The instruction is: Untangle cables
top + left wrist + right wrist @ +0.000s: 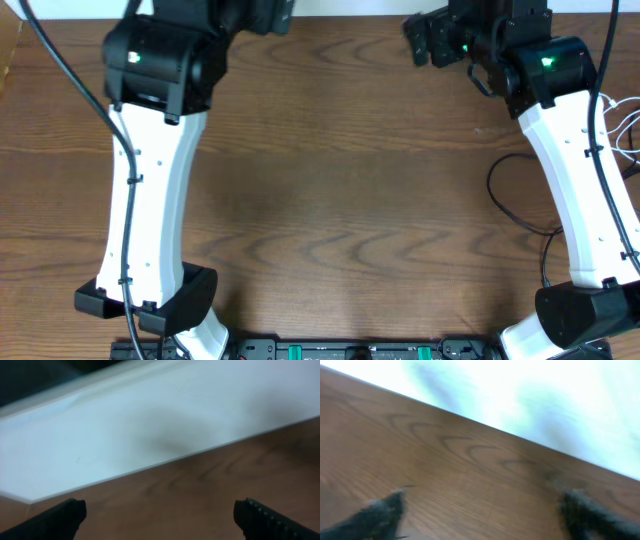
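Wooden table (340,200) with two robot arms reaching toward its far edge
Left gripper (160,525) and right gripper (482,520) are hovering wide and empty; white cable (628,118) and thin black cable (505,205) still cross beside the right arm, so untangling seems unfinished

You have wide bare table (350,200) between the left arm (150,200) and right arm (578,190). A thin black cable (493,190) loops beside the right arm; a white cable (630,128) lies at the right edge.
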